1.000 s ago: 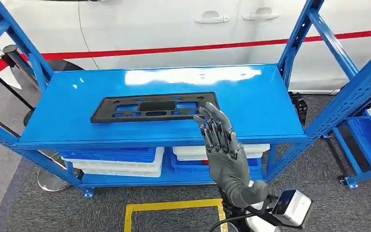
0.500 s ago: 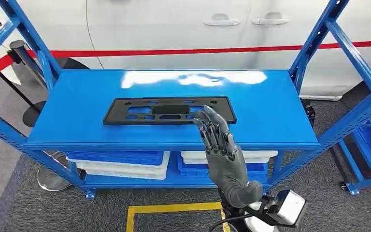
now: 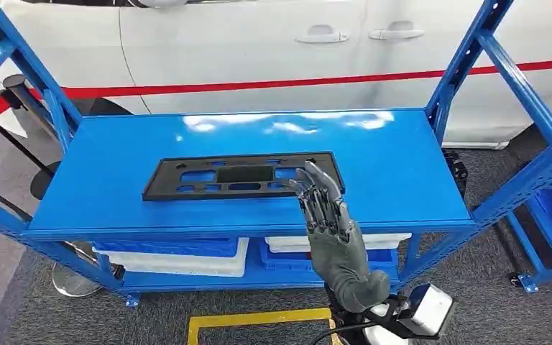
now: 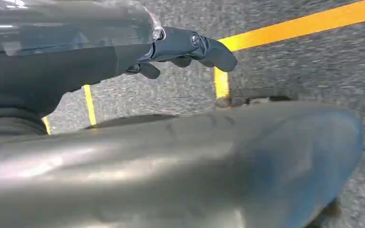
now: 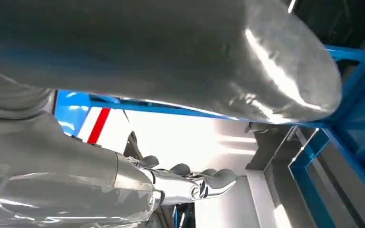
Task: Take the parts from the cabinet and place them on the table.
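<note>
My right hand (image 3: pixel 328 215) reaches over the front edge of the blue shelf (image 3: pixel 402 165), fingers apart and empty, fingertips at the black plate's (image 3: pixel 244 176) right end.

Whole head view shifted with camera motion; right hand (image 3: pixel 327 208) still reaching out, fingertips (image 3: pixel 315 175) over black part (image 3: pixel 244 175) at its right end.

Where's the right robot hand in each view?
Head view: right robot hand low centre, fingertips at the black part's right end.
Right wrist view: the robot hand close up, before the blue rack.
Left wrist view: carpet and yellow tape instead.
Shared landmark: the blue rack.
</note>
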